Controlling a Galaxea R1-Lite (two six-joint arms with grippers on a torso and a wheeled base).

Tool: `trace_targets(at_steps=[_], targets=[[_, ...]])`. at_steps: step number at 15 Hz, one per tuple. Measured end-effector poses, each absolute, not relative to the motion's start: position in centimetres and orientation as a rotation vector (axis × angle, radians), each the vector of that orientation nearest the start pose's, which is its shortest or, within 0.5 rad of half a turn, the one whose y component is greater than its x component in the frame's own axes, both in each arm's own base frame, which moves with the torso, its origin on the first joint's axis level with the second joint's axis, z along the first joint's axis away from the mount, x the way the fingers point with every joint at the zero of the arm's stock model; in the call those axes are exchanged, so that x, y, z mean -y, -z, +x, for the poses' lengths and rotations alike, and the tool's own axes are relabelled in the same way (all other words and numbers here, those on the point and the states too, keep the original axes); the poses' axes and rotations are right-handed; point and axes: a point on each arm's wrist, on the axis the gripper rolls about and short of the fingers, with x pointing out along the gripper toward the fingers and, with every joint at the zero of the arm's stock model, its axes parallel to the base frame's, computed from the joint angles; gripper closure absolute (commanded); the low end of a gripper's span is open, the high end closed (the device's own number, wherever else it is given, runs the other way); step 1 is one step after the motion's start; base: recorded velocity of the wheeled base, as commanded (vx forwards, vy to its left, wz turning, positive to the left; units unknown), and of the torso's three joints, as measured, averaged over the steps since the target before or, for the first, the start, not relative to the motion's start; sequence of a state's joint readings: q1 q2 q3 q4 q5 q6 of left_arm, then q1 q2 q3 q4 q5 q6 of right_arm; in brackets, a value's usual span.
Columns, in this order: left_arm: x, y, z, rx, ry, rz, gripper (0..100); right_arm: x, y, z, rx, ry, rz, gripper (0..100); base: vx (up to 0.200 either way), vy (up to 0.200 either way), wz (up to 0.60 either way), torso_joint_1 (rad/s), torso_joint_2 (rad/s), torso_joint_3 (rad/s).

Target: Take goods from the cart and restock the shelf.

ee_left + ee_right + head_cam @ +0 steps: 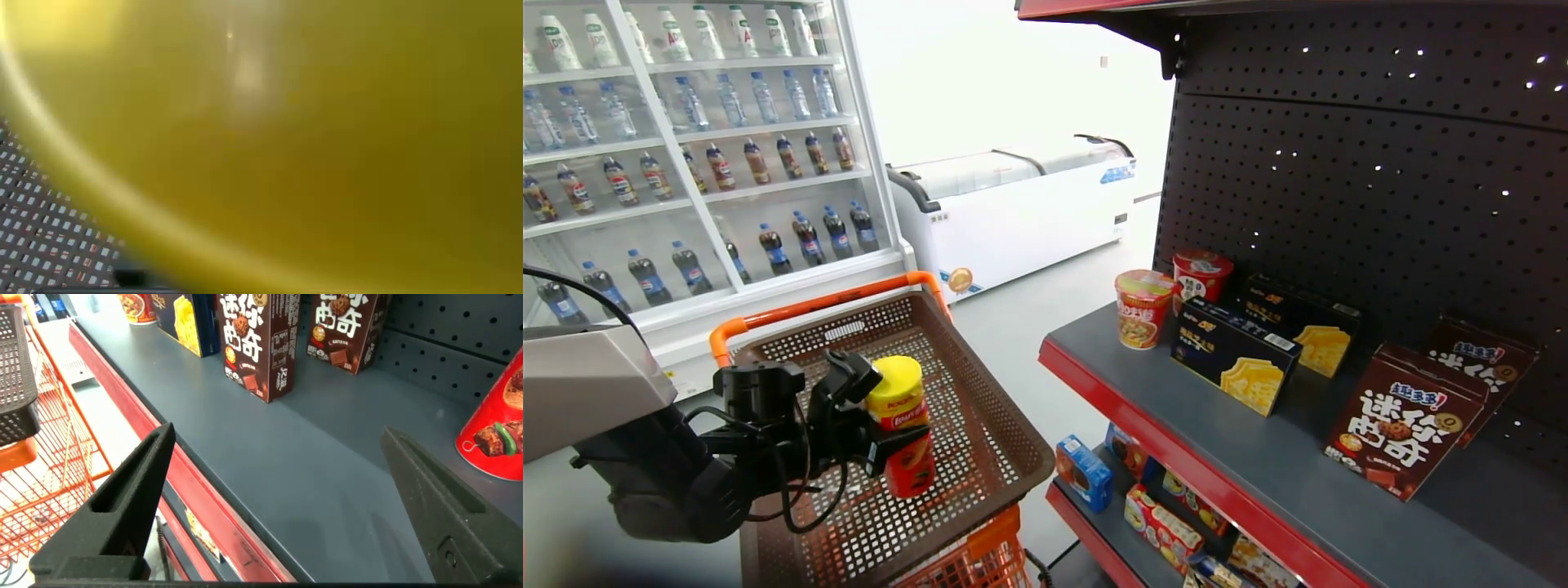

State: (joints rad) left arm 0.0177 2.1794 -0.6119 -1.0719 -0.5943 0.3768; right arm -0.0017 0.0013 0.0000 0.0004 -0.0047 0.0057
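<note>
While the left claw [886, 416] is clamped on a red can [907, 478] with a yellow lid, held upright over the brown basket [1001, 408] of the orange cart [809, 306], the right claw [276, 437] hangs with fingers apart above the grey, red-edged shelf [1258, 482]. On it cups [1142, 310] and dark printed boxes [1233, 359] stand against black pegboard [1380, 163] — a bottle cooler [686, 147] and chest freezer [1013, 204] lie beyond.

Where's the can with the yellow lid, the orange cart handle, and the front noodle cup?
can [896, 378]: head view, on its yellow lid.
cart handle [809, 307]: head view, middle of the orange bar.
front noodle cup [1142, 318]: head view, on its side wall.
</note>
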Motion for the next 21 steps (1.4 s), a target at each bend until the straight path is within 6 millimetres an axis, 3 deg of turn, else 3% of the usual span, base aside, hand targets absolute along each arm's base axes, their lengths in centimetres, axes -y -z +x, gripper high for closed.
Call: trace_targets(at_steps=[3, 6, 8, 11, 14, 17, 19, 21], targets=[[0.3, -2.8, 33.3, -0.4, 0.479, 0.247, 100, 0.0, -7.5, -2.3, -0.002, 0.006, 0.006, 0, 0.0, 0.0, 0.0, 0.0, 0.0, 0.0], [0.4, -4.2, 32.9, -0.399, 0.422, 0.217, 100, 0.0, -7.5, -2.3, -0.002, 0.006, 0.006, 0, 0.0, 0.0, 0.0, 0.0, 0.0, 0.0], [0.6, -6.3, 32.3, -0.381, 0.398, 0.171, 100, 0.0, -7.5, -2.3, -0.002, 0.006, 0.006, 0, 0.0, 0.0, 0.0, 0.0, 0.0, 0.0], [1.0, -11.1, 30.3, -0.337, 0.306, 0.124, 100, 0.0, -7.5, -2.3, -0.002, 0.006, 0.006, 0, 0.0, 0.0, 0.0, 0.0, 0.0, 0.0], [1.8, -15.8, 26.1, -0.315, 0.295, 0.071, 100, 0.0, -7.5, -2.3, -0.002, 0.006, 0.006, 0, 0.0, 0.0, 0.0, 0.0, 0.0, 0.0], [1.9, -19.3, 19.4, -0.292, 0.303, 0.063, 100, 0.0, -7.5, -2.3, -0.002, 0.006, 0.006, 0, 0.0, 0.0, 0.0, 0.0, 0.0, 0.0], [1.6, -20.5, 14.6, -0.239, 0.301, 0.057, 100, 0.0, -7.5, -2.3, -0.002, 0.006, 0.006, 0, 0.0, 0.0, 0.0, 0.0, 0.0, 0.0], [1.3, -20.3, 10.1, -0.171, 0.301, 0.042, 100, 0.0, -7.5, -2.3, -0.002, 0.006, 0.006, 0, 0.0, 0.0, 0.0, 0.0, 0.0, 0.0]])
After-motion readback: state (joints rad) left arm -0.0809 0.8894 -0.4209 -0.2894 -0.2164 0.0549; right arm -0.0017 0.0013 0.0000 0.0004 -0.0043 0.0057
